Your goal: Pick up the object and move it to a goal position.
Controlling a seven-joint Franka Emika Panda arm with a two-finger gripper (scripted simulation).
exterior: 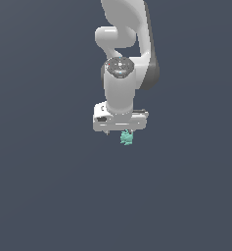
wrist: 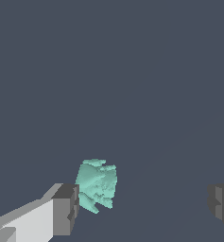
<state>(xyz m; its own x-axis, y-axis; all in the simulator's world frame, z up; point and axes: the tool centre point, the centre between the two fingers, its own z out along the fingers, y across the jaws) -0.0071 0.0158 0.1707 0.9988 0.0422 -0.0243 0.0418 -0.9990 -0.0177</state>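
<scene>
The object [exterior: 127, 138] is a small teal, lumpy figurine on the dark grey floor, just under the white gripper [exterior: 118, 132]. In the wrist view the object [wrist: 97, 184] sits between the fingers, close against one grey fingertip [wrist: 66, 209]. The other fingertip [wrist: 221, 206] stands far from it across a wide gap. The gripper [wrist: 144, 208] is open and holds nothing. I cannot tell whether the near fingertip touches the object.
The white arm [exterior: 122, 54] rises above the gripper toward the top of the exterior view. The dark grey floor [exterior: 49, 186] shows no other objects, and no goal marker shows.
</scene>
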